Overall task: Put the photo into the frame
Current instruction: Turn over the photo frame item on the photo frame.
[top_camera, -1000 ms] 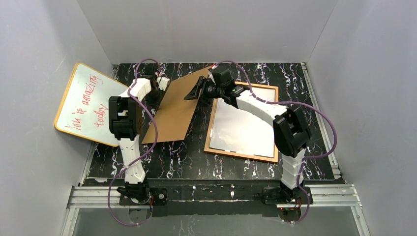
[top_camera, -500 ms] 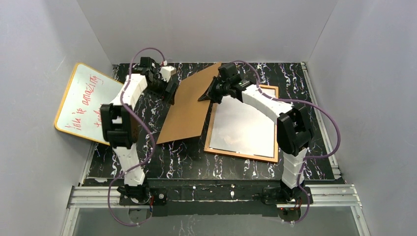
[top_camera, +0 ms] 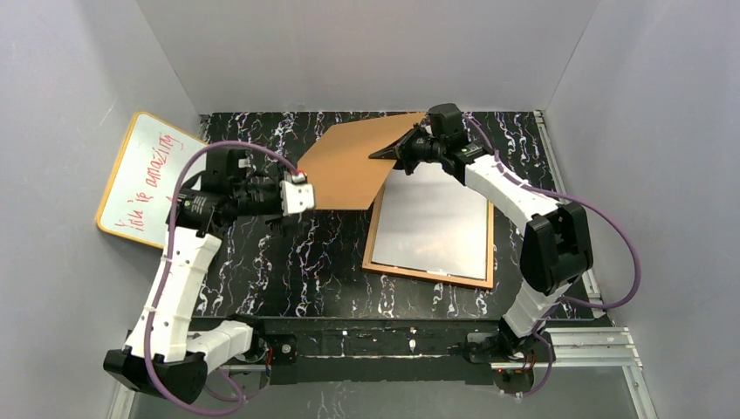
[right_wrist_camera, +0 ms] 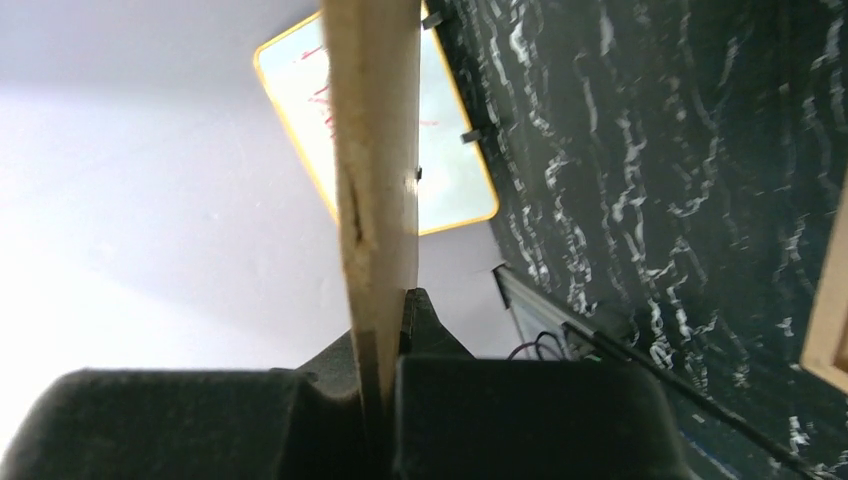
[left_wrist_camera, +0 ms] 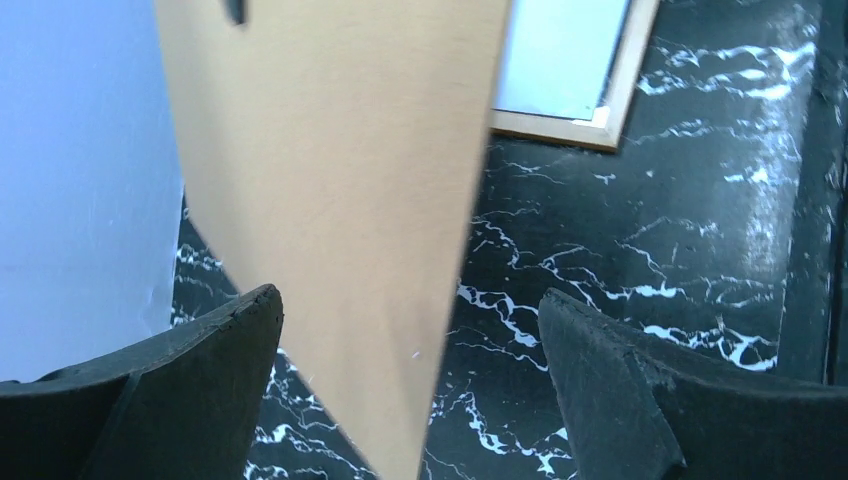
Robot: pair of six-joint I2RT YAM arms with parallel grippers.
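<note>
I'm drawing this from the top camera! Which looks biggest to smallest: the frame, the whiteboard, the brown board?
Largest: frame.
Then whiteboard and brown board, too alike to rank; the board is raised and tilted.

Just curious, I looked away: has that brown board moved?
Yes. The brown board has shifted rightward and back, toward the frame, held by the right pincer.

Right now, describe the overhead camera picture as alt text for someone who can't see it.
The right tool clamps a flat brown backing board by its right edge, held up over the black marbled table beside an orange-brown wooden picture frame holding a white sheet. The left tool stands open at the board's left corner.
</note>
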